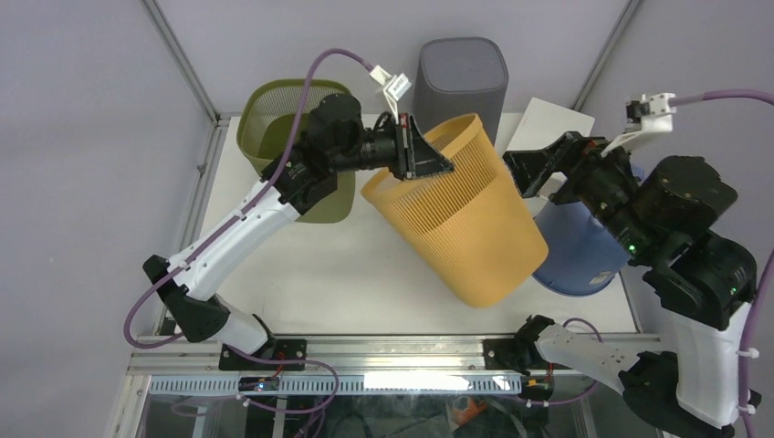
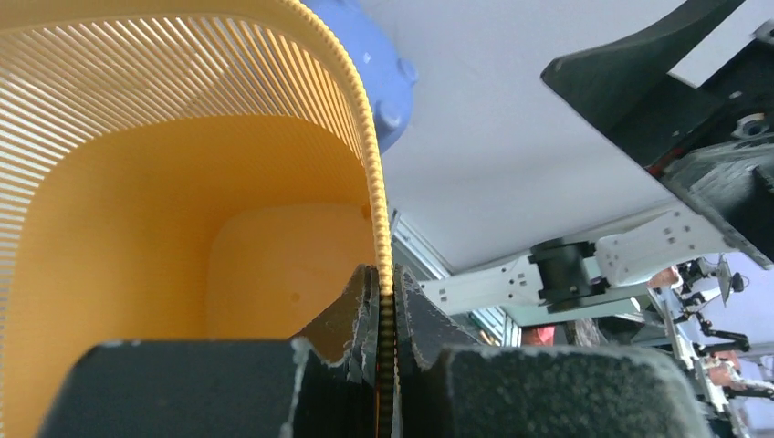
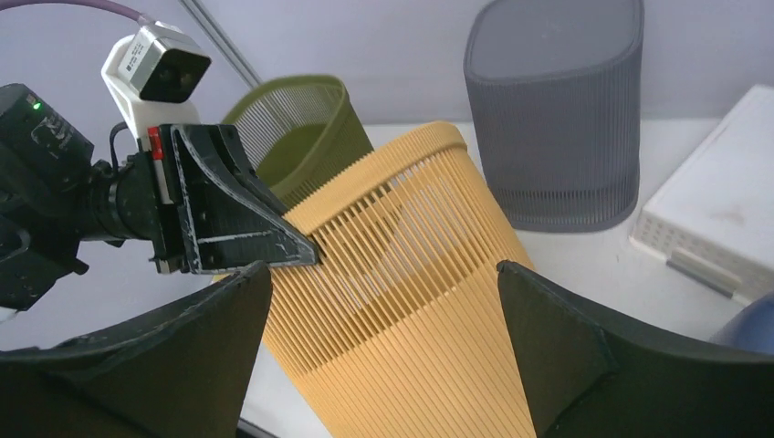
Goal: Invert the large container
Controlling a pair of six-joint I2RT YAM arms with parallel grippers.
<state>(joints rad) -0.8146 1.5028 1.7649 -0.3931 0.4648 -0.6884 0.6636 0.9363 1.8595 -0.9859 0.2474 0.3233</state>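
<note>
A top view shows an orange basket (image 1: 465, 228) with slatted plastic sides, tipped over at the middle of a white desk (image 1: 365, 283). Its open mouth points up and to the back left, and its base points toward the near right. Whether the base touches the desk cannot be told.

The left tool (image 1: 438, 164) is clamped on the basket's rim, one finger inside the wall and one outside. The right tool (image 1: 522, 175) has its fingers spread wide and hovers just beside the basket's right flank without touching it.

A green basket (image 1: 274, 119) stands behind the left arm, a grey bin (image 1: 461, 78) at the back, a white box (image 1: 548, 123) at the back right and a blue container (image 1: 575, 251) under the right arm.

The basket looks light and hollow. Its thin slats would likely flex under a hard squeeze, and the smooth plastic may slip. The stiffer rim seems the soundest place to hold, with the base or side wall as a second support.
</note>
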